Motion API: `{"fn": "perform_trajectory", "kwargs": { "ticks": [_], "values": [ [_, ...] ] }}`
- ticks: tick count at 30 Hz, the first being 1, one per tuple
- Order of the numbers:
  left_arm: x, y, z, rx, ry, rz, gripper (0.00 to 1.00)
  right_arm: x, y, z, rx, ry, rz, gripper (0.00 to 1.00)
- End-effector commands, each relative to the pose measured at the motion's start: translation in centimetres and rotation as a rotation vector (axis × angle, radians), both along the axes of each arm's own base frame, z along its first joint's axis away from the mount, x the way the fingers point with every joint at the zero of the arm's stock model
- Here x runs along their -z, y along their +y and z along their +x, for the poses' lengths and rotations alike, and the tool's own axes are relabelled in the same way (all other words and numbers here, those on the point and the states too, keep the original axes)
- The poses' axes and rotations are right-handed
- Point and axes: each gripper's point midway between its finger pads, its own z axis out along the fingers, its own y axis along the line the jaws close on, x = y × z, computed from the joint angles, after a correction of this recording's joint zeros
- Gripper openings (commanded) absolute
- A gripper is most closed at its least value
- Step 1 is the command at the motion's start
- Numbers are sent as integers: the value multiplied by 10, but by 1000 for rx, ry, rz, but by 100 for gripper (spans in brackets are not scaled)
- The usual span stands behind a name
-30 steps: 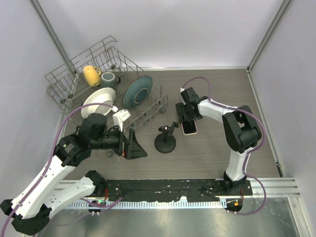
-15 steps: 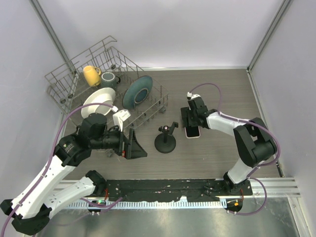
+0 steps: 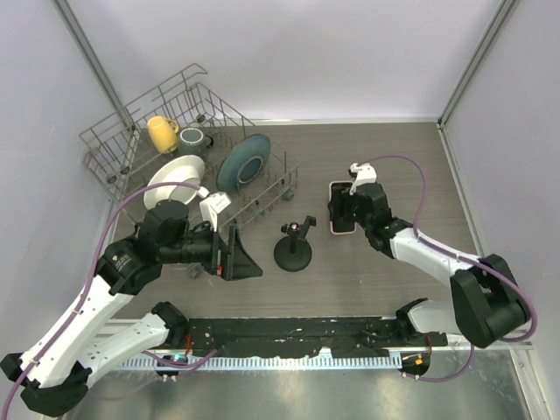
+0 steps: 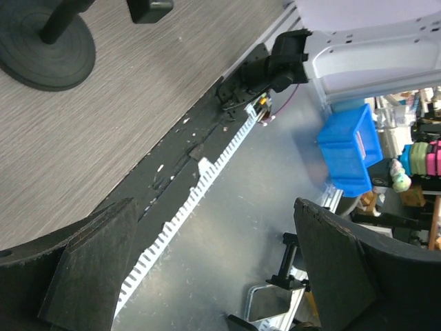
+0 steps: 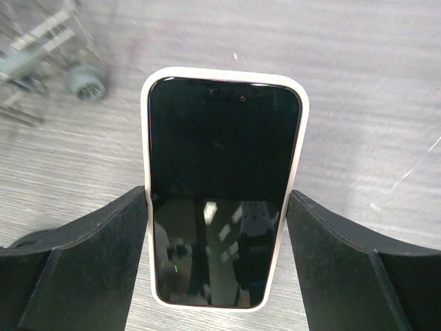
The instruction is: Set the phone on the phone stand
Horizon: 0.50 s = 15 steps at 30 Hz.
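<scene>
Right of phone stand (image 3: 293,246) | phone (image 5: 222,186) held above surface (image 5: 358,62) | right gripper (image 5: 217,200) jaws clamp its sides | left gripper (image 4: 213,214) jaws apart

Grey wood-grain table (image 3: 394,157) carries the stand and rack. The phone (image 5: 220,138) is held above the boards, right between the right gripper (image 5: 219,200) fingers, which sit against its long edges. The phone stand (image 3: 293,249) stands between the two pincers, nearer the left gripper (image 3: 238,258). The dish rack (image 3: 267,194) sits beyond the left gripper.
</scene>
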Motion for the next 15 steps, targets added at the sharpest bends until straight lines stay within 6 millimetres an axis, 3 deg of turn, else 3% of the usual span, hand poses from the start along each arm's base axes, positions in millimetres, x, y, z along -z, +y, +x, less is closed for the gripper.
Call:
{"fn": "perform_trajectory", "kwargs": {
  "ticks": [1,6,11,15],
  "values": [
    [-37,-15,-1,38,-37,-141,99,-102,12,21,-68,-327,57,1],
    [-67,-35,13,48,-33,-226,100,-166,27,-9,-252,-450,74,1],
    [-113,-58,36,68,-62,-289,98,-201,42,-37,-427,-447,77,1],
    [-132,-74,69,15,-37,-292,96,-219,50,-59,-521,-437,97,1]
  ]
}}
